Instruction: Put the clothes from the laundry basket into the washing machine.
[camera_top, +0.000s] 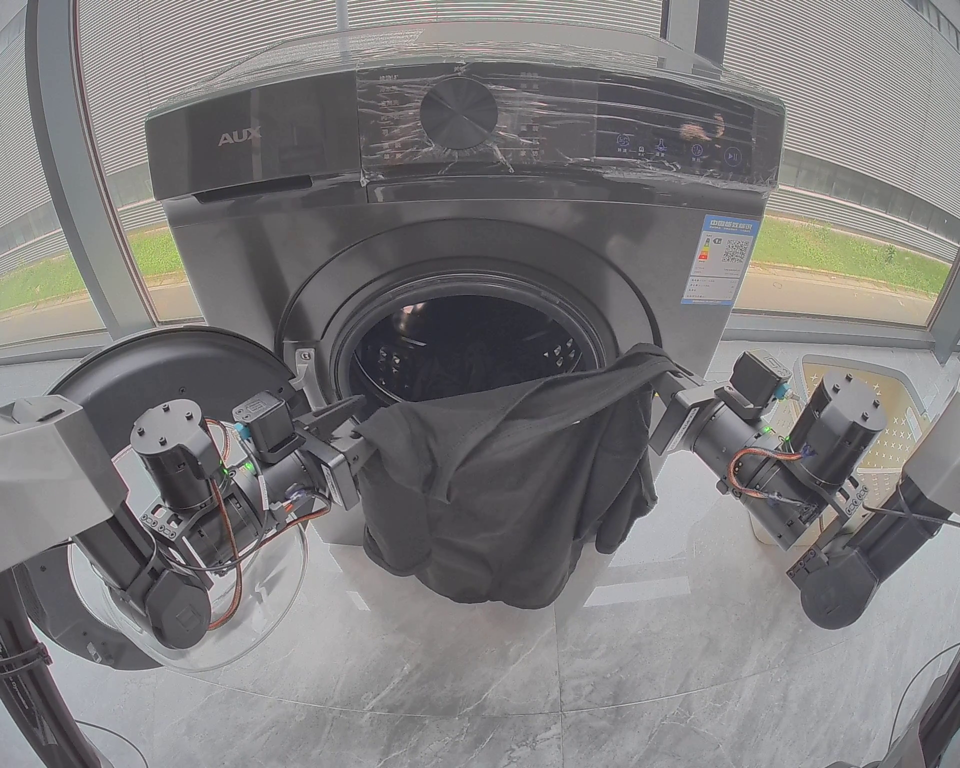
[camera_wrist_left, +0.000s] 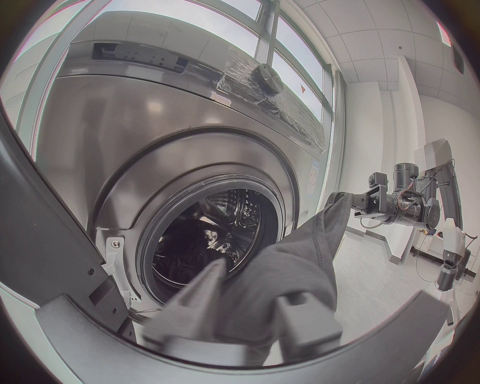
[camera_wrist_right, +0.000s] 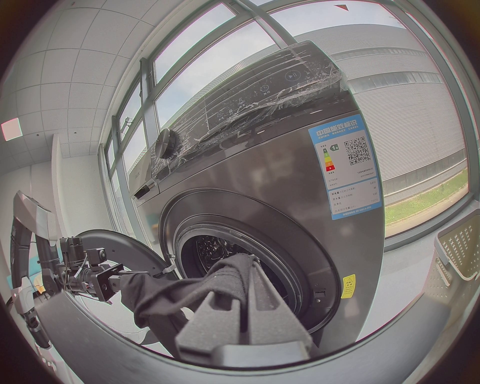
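I hold a black garment (camera_top: 500, 490) spread before the washing machine (camera_top: 280, 240), its top edge level with the open drum mouth (camera_top: 465, 345) and the rest hanging below it. The left gripper (camera_top: 350, 445), fingers spread open at one corner, sits by the machine's swung-open door (camera_top: 170, 370). The right gripper (camera_top: 668, 388), fingers pinched together on the opposite corner, sits at the mouth's other side. The laundry basket (camera_top: 860, 362) stands beside the machine, behind the right arm.

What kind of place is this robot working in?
Likely a laundry area in a glass-walled building, perhaps a test room: an open front-loading washing machine, a black shirt held up before it, a laundry basket beside it, and tall windows behind.
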